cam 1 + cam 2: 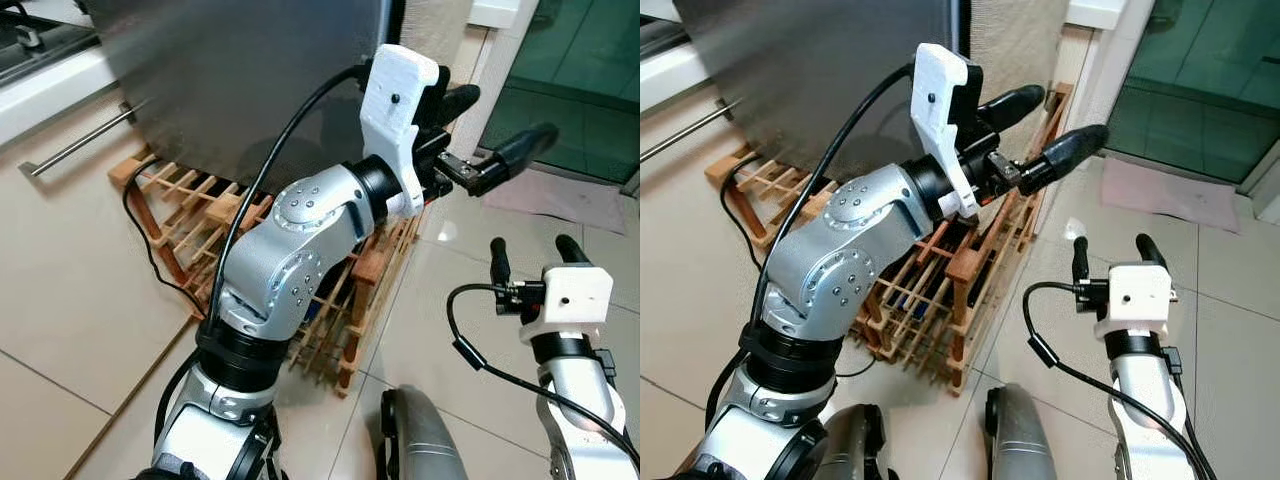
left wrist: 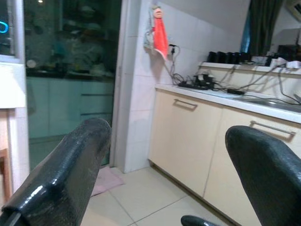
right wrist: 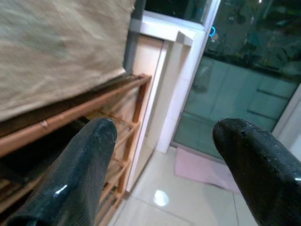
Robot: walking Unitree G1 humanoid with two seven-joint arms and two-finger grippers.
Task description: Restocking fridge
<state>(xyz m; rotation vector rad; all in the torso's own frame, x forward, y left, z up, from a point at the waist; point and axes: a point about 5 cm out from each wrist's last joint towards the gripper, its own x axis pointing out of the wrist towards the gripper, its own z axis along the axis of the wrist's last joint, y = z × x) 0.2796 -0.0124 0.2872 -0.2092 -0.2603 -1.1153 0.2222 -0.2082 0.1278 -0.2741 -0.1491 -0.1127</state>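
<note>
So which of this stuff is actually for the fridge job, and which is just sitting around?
For the job:
grey fridge door
left gripper, open, raised beside it
right gripper, open, low

Just sitting around:
wooden rack
pink mat
black cable

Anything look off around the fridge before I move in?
Nothing spilled or broken. One oddity: a black cable trails loose over the wooden rack under the steel fridge. Both end effectors, left and right, are open, empty.

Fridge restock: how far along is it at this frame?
Nothing looks done: the grey fridge door is shut and no groceries show. In hand: nothing. The left gripper is raised by the door's edge above the wooden rack, fingers open and empty; the right gripper hangs open over the floor tiles. Opening, fetching and loading all remain.
</note>
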